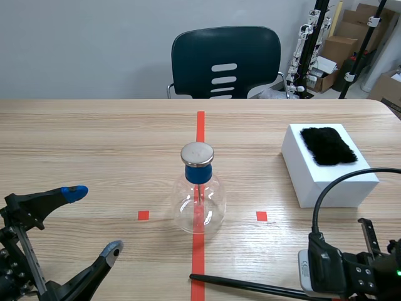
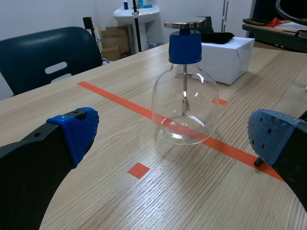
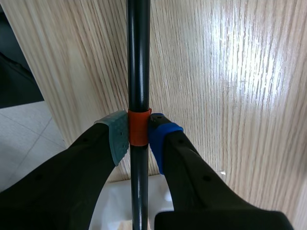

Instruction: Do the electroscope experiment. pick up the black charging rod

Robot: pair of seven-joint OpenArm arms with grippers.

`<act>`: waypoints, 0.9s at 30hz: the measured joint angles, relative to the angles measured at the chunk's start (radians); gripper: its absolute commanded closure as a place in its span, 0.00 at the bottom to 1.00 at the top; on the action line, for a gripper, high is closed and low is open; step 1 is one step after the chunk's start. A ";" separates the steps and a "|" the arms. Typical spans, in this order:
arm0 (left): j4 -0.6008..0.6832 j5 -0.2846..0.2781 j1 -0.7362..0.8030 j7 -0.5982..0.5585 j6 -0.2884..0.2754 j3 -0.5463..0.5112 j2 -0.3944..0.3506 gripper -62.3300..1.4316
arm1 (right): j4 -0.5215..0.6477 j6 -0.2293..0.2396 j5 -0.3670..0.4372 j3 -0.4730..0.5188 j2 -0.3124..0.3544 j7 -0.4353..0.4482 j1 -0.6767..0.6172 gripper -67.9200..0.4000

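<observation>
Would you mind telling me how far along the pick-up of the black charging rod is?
Done: the right gripper has its jaws shut on the black rod at its orange band. In hand: the rod lies low along the near edge of the table; I cannot tell whether it is off the surface. Left: lifting it clear. The left gripper is open and empty, short of the electroscope flask.

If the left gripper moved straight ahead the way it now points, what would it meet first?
Most likely the glass electroscope flask, which stands ahead of the open left gripper, in line with the gap between its fingers; depth is uncertain.
</observation>
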 measured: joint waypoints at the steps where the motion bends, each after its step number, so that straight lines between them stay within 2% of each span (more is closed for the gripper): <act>1: 0.000 0.000 0.000 0.000 0.000 0.000 0.000 0.00 | 0.000 0.000 0.000 0.001 0.000 0.001 -0.006 0.99; 6: 0.000 0.000 0.000 0.000 0.000 0.000 0.000 0.00 | 0.031 0.000 0.025 0.039 0.010 -0.003 -0.068 0.99; 19: 0.000 0.000 0.000 0.002 0.000 0.000 0.000 0.00 | 0.218 0.000 0.053 0.204 0.127 0.003 -0.207 0.99; 22: 0.000 0.000 0.000 0.002 0.000 0.000 0.000 0.00 | 0.259 0.000 0.057 0.256 0.143 0.023 -0.256 0.99; 27: 0.000 0.000 0.000 0.003 0.000 0.000 0.000 0.00 | 0.334 0.000 0.070 0.403 0.155 0.056 -0.361 0.99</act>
